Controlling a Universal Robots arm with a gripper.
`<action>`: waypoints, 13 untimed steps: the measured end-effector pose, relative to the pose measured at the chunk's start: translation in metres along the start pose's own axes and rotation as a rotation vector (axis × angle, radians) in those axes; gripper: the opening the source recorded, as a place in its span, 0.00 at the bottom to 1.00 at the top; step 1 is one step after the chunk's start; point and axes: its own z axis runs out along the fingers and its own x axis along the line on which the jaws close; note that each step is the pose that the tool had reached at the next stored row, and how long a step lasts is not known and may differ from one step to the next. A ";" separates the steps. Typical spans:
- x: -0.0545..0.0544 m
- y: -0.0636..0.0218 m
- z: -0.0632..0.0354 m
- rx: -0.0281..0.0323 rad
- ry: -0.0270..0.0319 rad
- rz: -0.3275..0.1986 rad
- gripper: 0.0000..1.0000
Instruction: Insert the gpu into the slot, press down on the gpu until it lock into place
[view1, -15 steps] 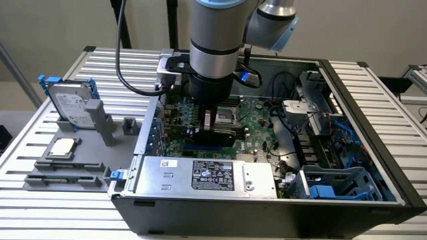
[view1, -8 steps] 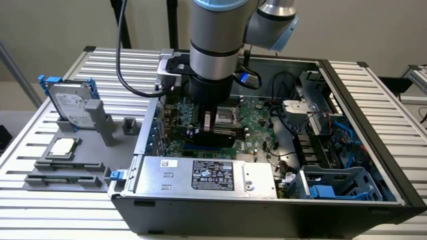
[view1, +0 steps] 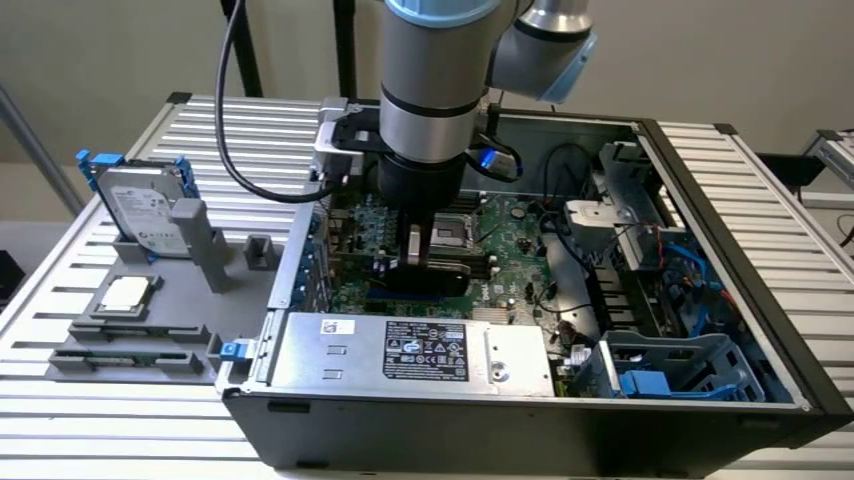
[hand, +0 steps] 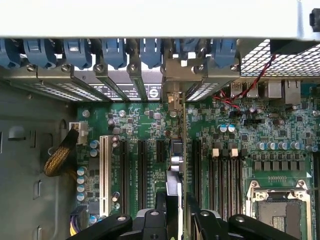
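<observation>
Okay, so the claw (hand: 176, 212) is clamped on the gpu (hand: 174, 177), which stands on edge in the middle of the exterior view, low inside the case (view1: 694, 330), right over the blue slot (view1: 398, 297). Can't tell if it's seated. I'd keep the card dead vertical and press straight down, evenly, no rocking.

you won't read a word here but DELL on the motherboard: the black-and-white sticker (view1: 424, 352) on the power supply (view1: 320, 355), the label (view1: 147, 225) on the hard drive (view1: 128, 185) and the other white print on the motherboard (hand: 280, 130) all carry lettering too small to make out.
</observation>
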 end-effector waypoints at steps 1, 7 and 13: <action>0.000 0.0000 0.0001 -0.0002 -0.0001 0.000 0.26; -0.002 0.0001 0.0007 -0.0006 0.0002 -0.002 0.26; -0.002 0.0003 0.0026 -0.0013 0.0005 -0.004 0.26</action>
